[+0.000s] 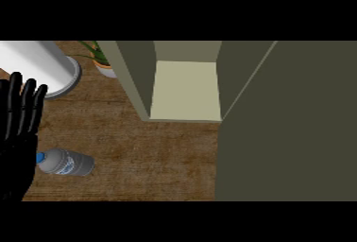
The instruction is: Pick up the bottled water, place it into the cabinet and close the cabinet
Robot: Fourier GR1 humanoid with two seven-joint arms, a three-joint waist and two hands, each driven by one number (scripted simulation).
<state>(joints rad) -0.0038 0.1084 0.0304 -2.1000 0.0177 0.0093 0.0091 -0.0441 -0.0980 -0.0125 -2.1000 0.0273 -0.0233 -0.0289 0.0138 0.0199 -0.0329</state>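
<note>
Head view, left hand (20, 127) open, fingers straight, bottled water (66, 162) lying just beside it, perhaps touching.

Clear plastic water bottle (65, 162) with blue cap lies on its side, near left. Olive-green cabinet (187, 90) stands open, far centre.

Light is dim and even, with no glare. The wooden worktop (140, 151) looks muted brown. The cabinet (185, 90) interior catches the most light, its floor pale; its open door (286, 123) stays flat, dark olive.
</note>
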